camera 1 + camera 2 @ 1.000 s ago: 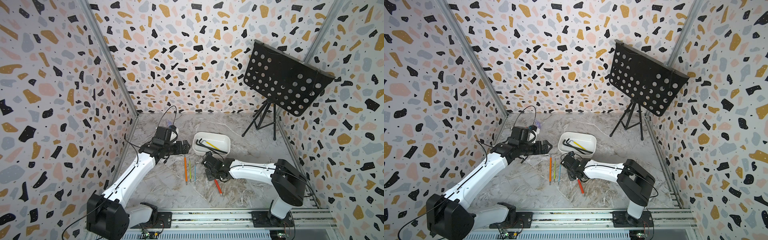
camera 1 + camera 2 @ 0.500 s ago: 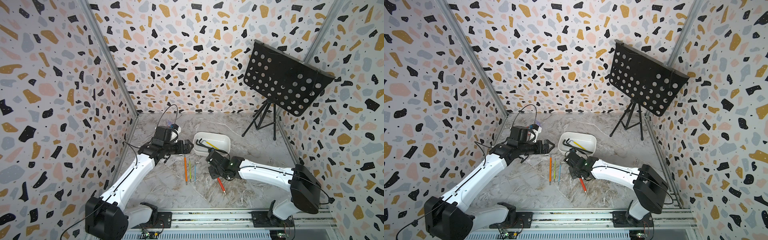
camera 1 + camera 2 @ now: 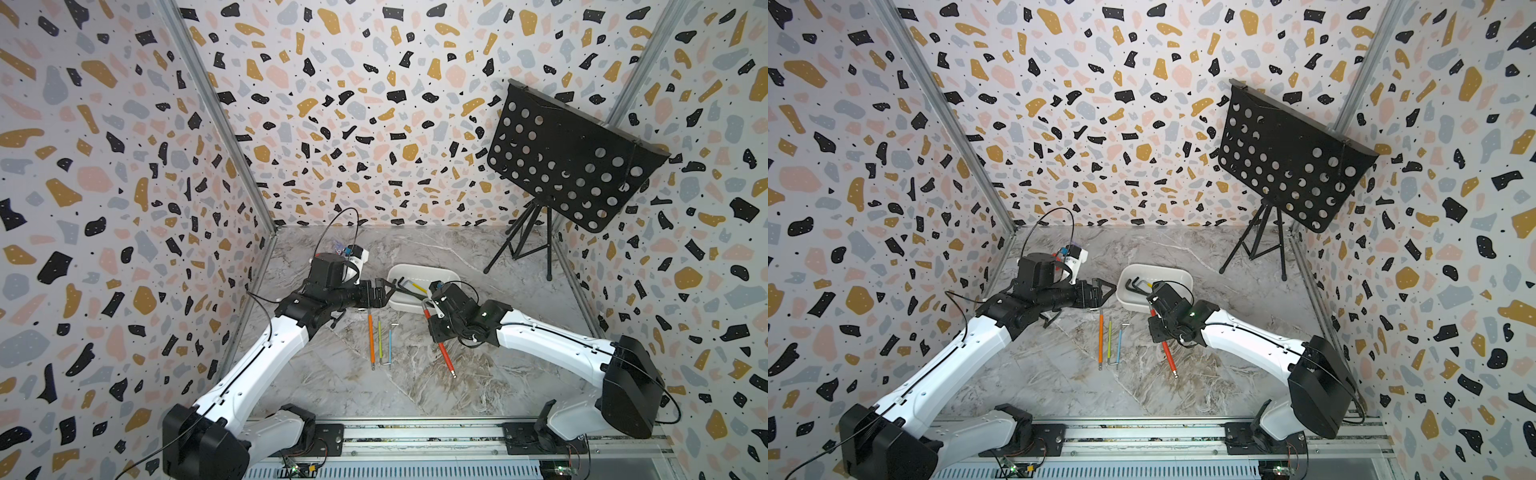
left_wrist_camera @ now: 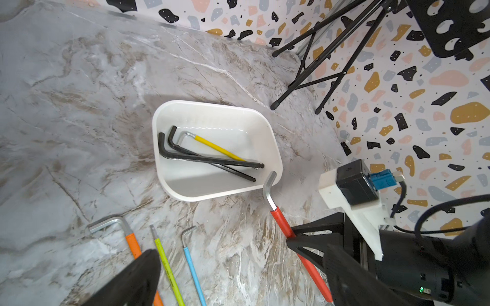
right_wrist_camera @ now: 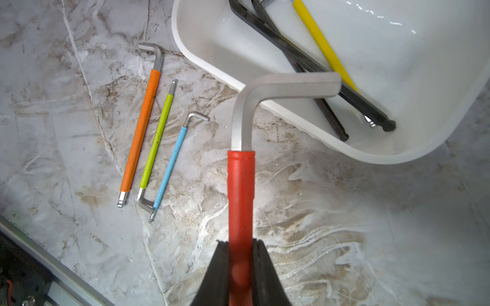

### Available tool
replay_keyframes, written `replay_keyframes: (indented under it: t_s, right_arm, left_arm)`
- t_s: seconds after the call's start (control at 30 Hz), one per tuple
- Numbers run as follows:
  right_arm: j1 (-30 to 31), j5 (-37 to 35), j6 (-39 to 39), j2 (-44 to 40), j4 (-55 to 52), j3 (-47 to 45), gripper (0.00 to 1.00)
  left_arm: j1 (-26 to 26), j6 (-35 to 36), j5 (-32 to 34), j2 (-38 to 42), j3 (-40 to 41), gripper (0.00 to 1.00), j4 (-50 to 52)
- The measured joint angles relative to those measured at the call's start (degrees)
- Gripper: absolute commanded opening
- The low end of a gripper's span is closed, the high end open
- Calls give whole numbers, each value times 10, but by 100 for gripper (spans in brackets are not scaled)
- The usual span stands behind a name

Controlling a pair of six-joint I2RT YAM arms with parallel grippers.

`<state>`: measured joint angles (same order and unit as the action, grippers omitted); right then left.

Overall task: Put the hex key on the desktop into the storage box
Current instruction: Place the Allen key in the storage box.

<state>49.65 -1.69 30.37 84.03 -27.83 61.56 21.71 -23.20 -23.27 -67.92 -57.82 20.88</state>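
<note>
Red hex key [image 5: 240, 190]: held in the air at a tilt, its bare bent end reaching over the near rim of the storage box [image 4: 212, 103], its long end trailing away from the box.
Right gripper [image 5: 240, 246]: clamped tight on the red sleeve partway along, with nothing else in it.
Left gripper [image 3: 1104, 291]: hangs just beside the box on the side away from the right arm, jaws spread and empty.
Just changed: a second ago the key sat lower and further out from the box, with the right gripper already on it. Since then the right arm has stretched forward and brought the bent end up to the rim.
Unsure: from above it is hard to tell whether the long tip has quite left the desktop [image 5: 344, 212].
Inside the box: two black keys [image 4: 206, 159] and a yellow key [image 4: 217, 147] lie on the floor.
Outside the box: the orange key [image 5: 140, 129], green key [image 5: 156, 143] and blue key [image 5: 169, 164] lie side by side near the box's front, untouched.
Meaning: the pickup looks done and the carry is under way. This key likely needs only a short move further over the box and a release. Three more wait after it.
</note>
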Motion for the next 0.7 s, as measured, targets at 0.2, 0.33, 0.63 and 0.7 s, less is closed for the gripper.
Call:
replay_keyframes:
  t_s: [0.2,0.33,0.63,0.7]
  right_arm:
    - [-33,24,-45,25,-13,61,0]
    - [-57,43,-81,46,-19,98,0]
    - [-96,77,-206,127,-53,196,0]
    - [-104,84,-230,146,-61,218,0]
  left_arm:
    - [0,-10,-3,-78,-62,100,-6]
    - [0,-10,-2,-119,-103,100,-13]
    - [-34,-10,11,-164,-125,100,-25]
    - [-55,-17,13,-164,-118,100,-34]
